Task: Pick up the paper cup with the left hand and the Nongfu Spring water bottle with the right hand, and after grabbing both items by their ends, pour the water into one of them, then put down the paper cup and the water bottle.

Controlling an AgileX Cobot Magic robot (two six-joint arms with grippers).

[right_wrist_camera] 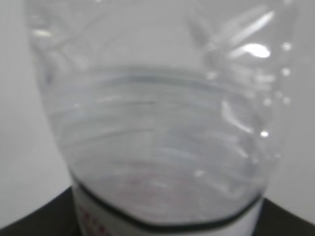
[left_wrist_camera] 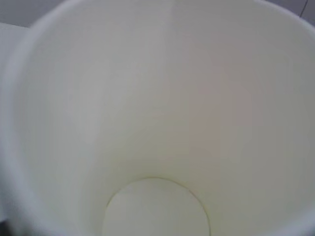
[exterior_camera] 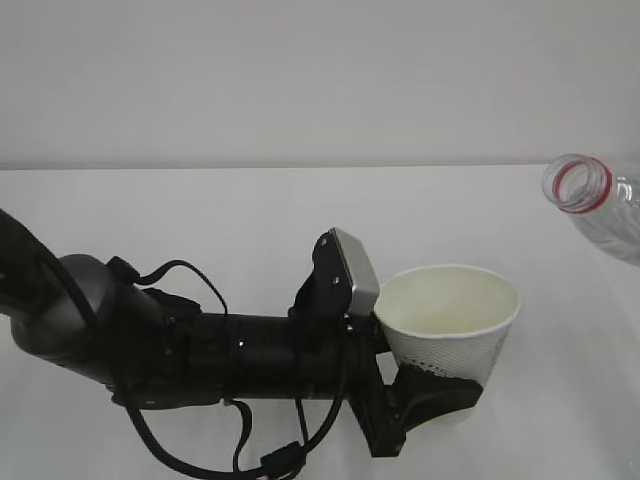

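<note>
Bare lab-style test bench, plain white tabletop [exterior_camera: 250,210] from nine to three o'clock, blank pale wall [exterior_camera: 300,70] at twelve o'clock

White tabletop [exterior_camera: 250,215] spans whole lower scene, matte, evenly lit. Plain pale grey wall [exterior_camera: 300,70] behind, meeting tabletop along straight horizontal edge. Soft faint shadows on tabletop surface. Wrist views show only slivers of same pale background.

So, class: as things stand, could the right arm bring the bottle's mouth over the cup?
Probably yes. The bottle is tilted with its open mouth toward the cup, which the left gripper holds upright, and nothing stands between them.
</note>
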